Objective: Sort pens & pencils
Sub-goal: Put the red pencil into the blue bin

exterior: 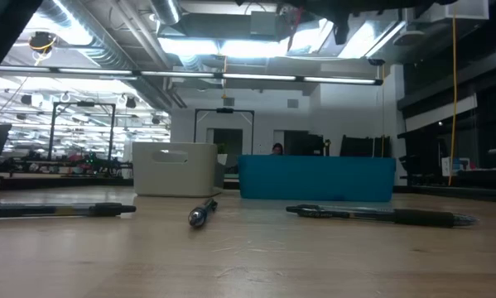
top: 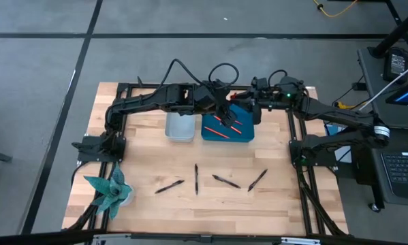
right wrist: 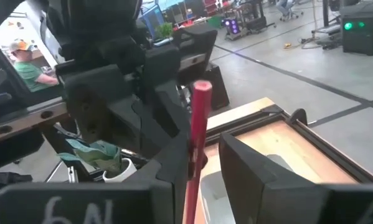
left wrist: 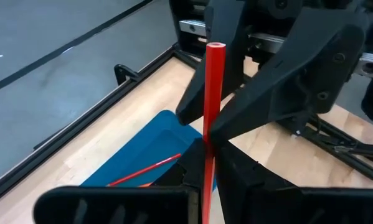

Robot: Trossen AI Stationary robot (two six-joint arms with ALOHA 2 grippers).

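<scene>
A red pencil (left wrist: 212, 93) stands about upright in the air over the blue bin (top: 243, 133), which holds three more red pencils (top: 225, 124). My left gripper (left wrist: 208, 163) reaches in from the table's left and is shut on it. My right gripper (right wrist: 205, 168) comes from the right at about the same height. Its open fingers stand on either side of the pencil's middle (right wrist: 196, 146), with a gap showing on one side. A white bin (top: 180, 127) stands left of the blue one. Several dark pens (top: 196, 178) lie flat on the near half of the table. My left gripper pinches the pencil's shaft (left wrist: 205, 171) between its two fingers, which lie across it. A long piece with the flat end (left wrist: 216, 46) sticks up above the fingers; the lower part is hidden by the gripper. The pencil is lifted clear above the blue bin. Whether my right gripper touches the pencil, I cannot tell.
A teal plant in a white pot (top: 110, 190) stands at the table's near left corner. Dark frame rails (top: 300, 170) run along the table's left and right sides. A seated person (right wrist: 25, 62) shows in the room beyond the table. Bare wood (top: 217, 207) lies in front of the pens.
</scene>
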